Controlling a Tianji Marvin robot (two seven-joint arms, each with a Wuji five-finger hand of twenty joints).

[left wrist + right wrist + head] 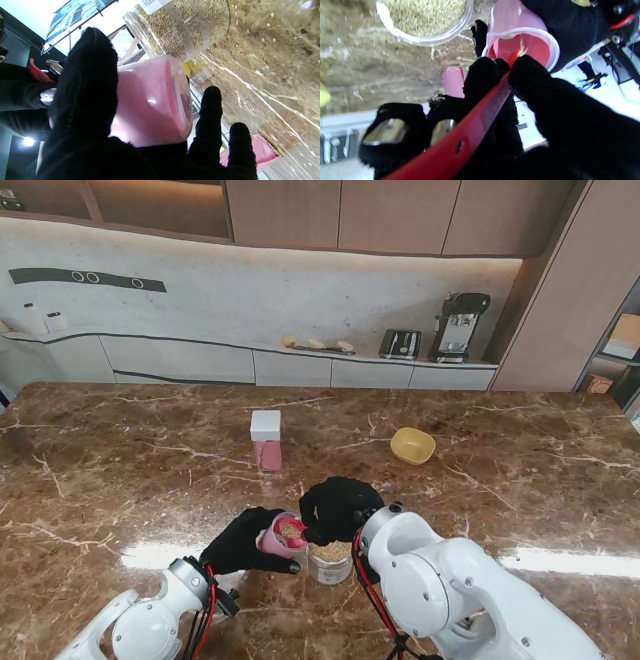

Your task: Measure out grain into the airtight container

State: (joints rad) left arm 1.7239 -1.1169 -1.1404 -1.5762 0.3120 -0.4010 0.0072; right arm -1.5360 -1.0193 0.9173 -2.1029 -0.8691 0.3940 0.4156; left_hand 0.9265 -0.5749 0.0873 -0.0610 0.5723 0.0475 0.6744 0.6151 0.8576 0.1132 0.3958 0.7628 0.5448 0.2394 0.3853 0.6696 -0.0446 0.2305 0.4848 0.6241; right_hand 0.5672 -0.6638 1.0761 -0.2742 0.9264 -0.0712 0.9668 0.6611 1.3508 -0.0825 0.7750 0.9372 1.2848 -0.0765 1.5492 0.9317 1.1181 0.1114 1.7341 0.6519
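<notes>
My left hand (245, 542) is shut on a pink cup (283, 536), tilted and holding some grain. In the left wrist view the cup (150, 100) sits between my thumb and fingers. My right hand (338, 508) is shut on a red scoop (475, 120), whose front end reaches into the cup's mouth (520, 45). A clear jar (330, 560) part-filled with grain stands on the table just under and beside both hands; it also shows in the wrist views as the jar (182, 27) and its open rim (425, 20). The scoop's bowl is visible inside the cup.
A pink container with a white lid (266, 439) stands upright farther from me, near the table's middle. A yellow bowl (412, 445) lies farther away to the right. Loose grains are scattered on the marble table (275, 50) around the jar.
</notes>
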